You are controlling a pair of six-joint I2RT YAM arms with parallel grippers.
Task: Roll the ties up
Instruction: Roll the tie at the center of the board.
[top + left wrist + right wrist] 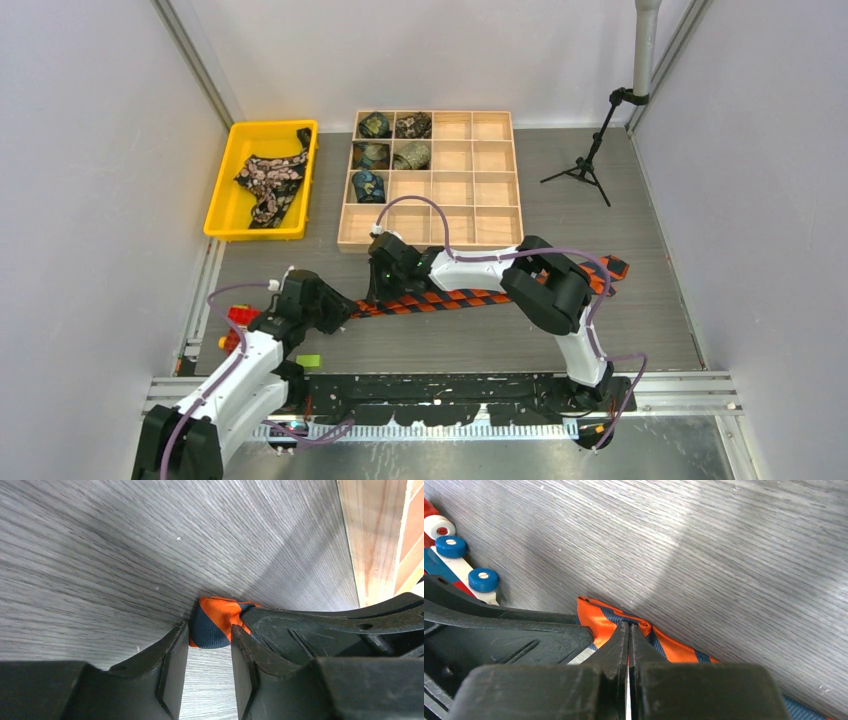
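Striped tie [470, 297] lies stretched along the near side of the wooden tray [490, 190]. Your left gripper [209, 630] stands part-open around its end; your right gripper [629, 626] is clamped on the fabric beside it. Expect soft, light, slippery cloth: take it at the tip. Rolled ties [390, 140] fill the tray's far-left cells.

We record bright, even overhead light; soft shadows on the table [450, 345]. Wrist views: grain bows toward edges, pale glare bands, nearest fingers [150, 690] slightly soft.
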